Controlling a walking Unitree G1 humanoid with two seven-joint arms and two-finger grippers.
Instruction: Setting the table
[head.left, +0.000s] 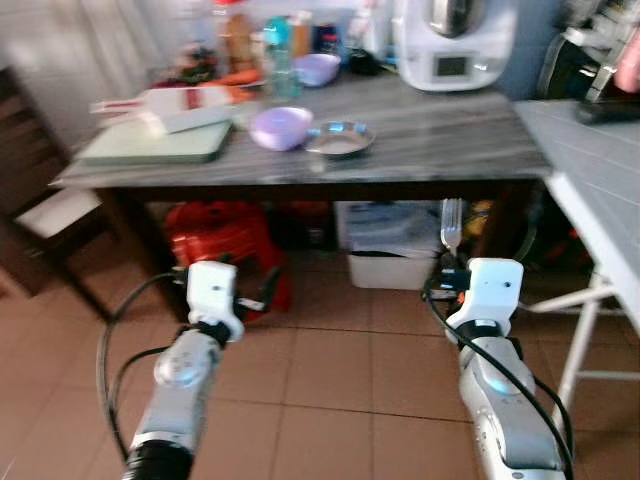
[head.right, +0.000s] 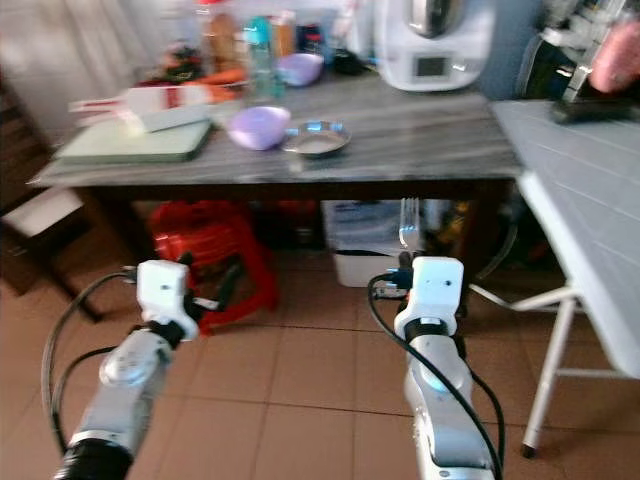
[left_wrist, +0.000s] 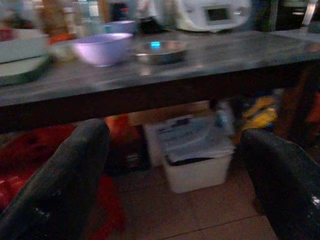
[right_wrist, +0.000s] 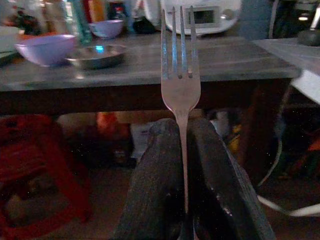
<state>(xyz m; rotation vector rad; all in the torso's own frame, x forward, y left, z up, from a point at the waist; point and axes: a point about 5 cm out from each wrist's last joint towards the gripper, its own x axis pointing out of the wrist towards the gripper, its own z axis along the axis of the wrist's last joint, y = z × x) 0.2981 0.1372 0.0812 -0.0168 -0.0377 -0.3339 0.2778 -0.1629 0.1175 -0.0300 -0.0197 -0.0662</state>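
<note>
Before the table (head.left: 430, 135), the right gripper (right_wrist: 182, 145) pinches a fork (right_wrist: 180, 75) upright while the left gripper (left_wrist: 175, 165) is held out level, spread wide and empty.

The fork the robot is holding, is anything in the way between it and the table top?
Nothing visible blocks it. The right gripper holds the fork upright, higher than the table and out in front of its edge, over the floor. The bare stretch of table top right of the metal dish looks free.
</note>
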